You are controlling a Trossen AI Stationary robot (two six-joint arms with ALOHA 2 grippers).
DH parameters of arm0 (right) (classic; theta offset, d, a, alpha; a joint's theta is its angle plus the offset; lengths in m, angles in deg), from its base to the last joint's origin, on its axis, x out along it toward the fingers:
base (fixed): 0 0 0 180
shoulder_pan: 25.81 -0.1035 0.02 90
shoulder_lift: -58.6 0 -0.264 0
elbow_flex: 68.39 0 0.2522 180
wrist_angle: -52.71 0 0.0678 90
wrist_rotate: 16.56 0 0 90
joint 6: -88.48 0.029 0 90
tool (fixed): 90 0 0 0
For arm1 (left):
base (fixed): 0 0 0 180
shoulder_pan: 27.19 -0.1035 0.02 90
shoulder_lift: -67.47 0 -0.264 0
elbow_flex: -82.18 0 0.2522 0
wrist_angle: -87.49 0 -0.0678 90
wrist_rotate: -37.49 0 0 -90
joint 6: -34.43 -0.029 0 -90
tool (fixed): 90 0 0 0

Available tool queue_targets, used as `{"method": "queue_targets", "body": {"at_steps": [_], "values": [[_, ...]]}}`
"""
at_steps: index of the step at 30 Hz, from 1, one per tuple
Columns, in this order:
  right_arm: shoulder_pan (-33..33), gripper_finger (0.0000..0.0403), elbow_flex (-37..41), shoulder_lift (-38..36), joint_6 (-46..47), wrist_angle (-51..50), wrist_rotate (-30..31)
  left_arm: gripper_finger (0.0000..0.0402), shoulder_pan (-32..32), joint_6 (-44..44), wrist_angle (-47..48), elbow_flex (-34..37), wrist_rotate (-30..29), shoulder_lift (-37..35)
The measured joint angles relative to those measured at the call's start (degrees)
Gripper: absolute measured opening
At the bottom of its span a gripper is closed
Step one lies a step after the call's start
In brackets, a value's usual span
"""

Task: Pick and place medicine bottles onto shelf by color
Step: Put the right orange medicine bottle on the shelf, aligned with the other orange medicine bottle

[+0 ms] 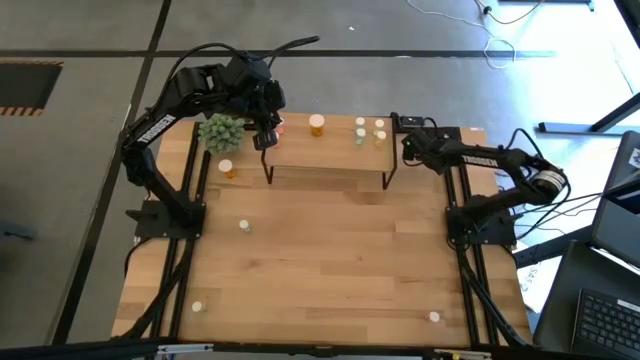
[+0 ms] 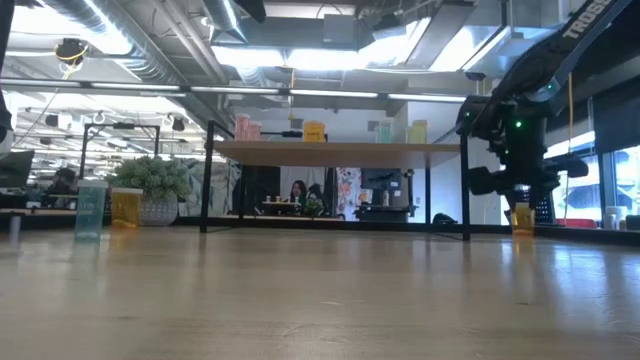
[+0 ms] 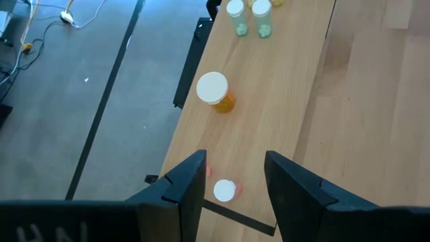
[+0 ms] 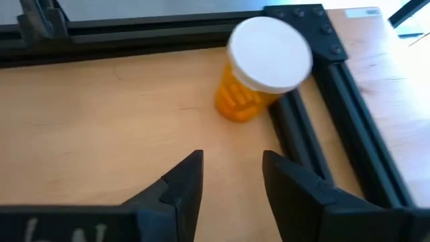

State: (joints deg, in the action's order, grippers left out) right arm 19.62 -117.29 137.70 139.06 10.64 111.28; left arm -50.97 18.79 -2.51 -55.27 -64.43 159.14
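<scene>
Bottles are spread across shelf [image 1: 330, 150] and table [image 1: 330, 270]. On the shelf, an orange bottle [image 1: 317, 125] stands near the middle, green bottles [image 1: 370, 132] cluster toward the right end, and a pink bottle [image 3: 225, 190] sits at the left end. Left gripper [image 1: 264, 138] hangs right above that pink bottle; in the left wrist view its fingers [image 3: 185, 185] are spread either side of the white cap, clear of it, pinching nothing. Right gripper [image 4: 232, 176] is down at the table's far right corner, past the shelf's right end, fingers parted and empty, with a big orange bottle [image 4: 259, 74] standing just ahead of them against the black frame [image 4: 316, 114]. Another orange one [image 1: 228, 169] stands on the table beside the plant [image 1: 222, 131], left of the shelf. Small pale-capped bottles dot the table: one [image 1: 244, 227] at mid-left, one [image 1: 197, 307] at near left, one [image 1: 434, 317] at near right.
</scene>
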Motion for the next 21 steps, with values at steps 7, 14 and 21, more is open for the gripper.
{"method": "queue_targets", "body": {"at_steps": [7,14,21], "values": [[0.0,0.0156,0.0,-5.3,0.1,-3.6,-0.2,0.0147,0.0,0.0,0.0,0.0,0.0,0.0],[-1.2,0.0156,0.0,-8.9,0.2,-4.4,-4.3,0.0147,0.1,0.0,0.0,0.0,0.0,0.0],[-5.6,0.0156,0.0,-11.6,0.4,-6.2,-2.3,0.0147,0.1,0.0,0.0,0.0,0.0,0.0]]}}
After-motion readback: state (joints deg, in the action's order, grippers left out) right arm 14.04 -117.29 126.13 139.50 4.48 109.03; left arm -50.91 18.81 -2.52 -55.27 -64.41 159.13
